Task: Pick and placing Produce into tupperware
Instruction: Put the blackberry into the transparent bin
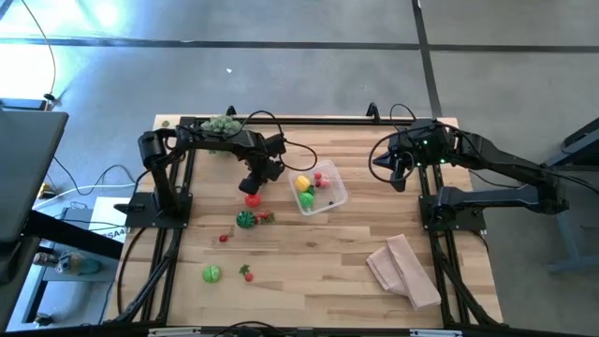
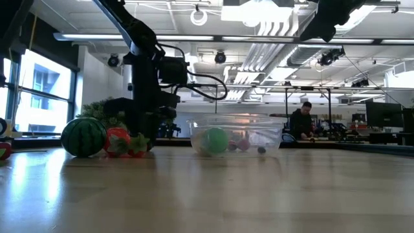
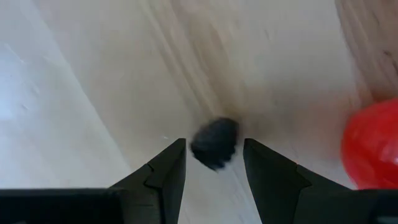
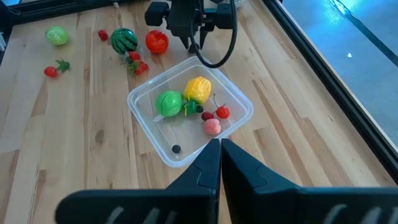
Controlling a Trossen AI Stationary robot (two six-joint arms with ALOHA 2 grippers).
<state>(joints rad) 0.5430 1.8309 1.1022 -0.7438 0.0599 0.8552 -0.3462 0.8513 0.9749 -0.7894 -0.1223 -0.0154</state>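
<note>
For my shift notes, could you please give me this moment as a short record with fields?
container: clear plastic tupperware holding yellow, green, pink and small red toy produce
left gripper: left gripper open, straddling a small dark berry on the wooden table, beside a red toy tomato
right gripper: right gripper shut, raised above the table
loose: striped toy watermelon

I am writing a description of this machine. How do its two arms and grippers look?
Both arms are dark, almost black, built of jointed tube-like segments on black frame stands. Black cables loop along the left arm and right arm. A small green light glows near the right wrist. The left gripper and right gripper each have two black, wedge-shaped fingers tapering to a point.
</note>
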